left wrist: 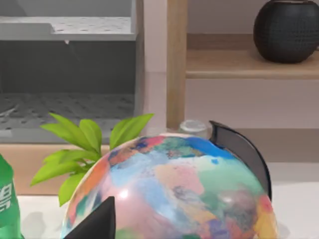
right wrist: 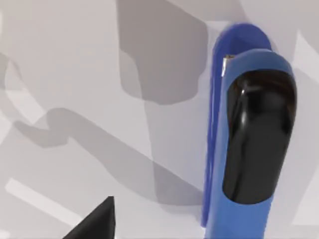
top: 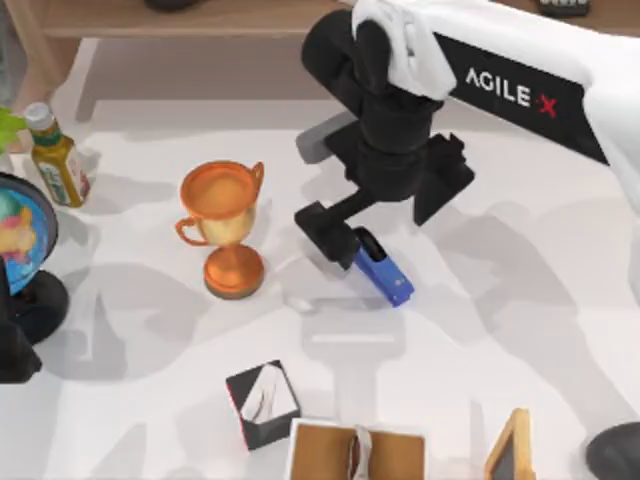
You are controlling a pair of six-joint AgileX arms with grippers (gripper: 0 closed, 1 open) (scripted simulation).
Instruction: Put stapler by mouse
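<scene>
The bright-blue stapler point(top: 385, 270) lies flat near the middle of the table, its black end point(top: 368, 243) pointing away from the front edge. My right gripper point(top: 350, 240) hangs open right over that black end, one dark finger point(top: 322, 226) just left of it. The right wrist view shows the stapler point(right wrist: 249, 149) close up beside one fingertip point(right wrist: 94, 224), which does not touch it. The mouse point(top: 617, 452), a dark rounded dome, sits at the table's front right corner, cut by the picture's edge. My left arm point(top: 12, 350) stays parked at the far left, its fingertip point(left wrist: 97, 224) before the globe.
An orange trophy point(top: 225, 225) stands left of the stapler. A globe point(top: 20, 235) and a sauce bottle point(top: 55, 155) are at the far left. A small black-and-white box point(top: 262, 403), a framed board point(top: 355, 450) and a wooden stand point(top: 510, 450) line the front edge.
</scene>
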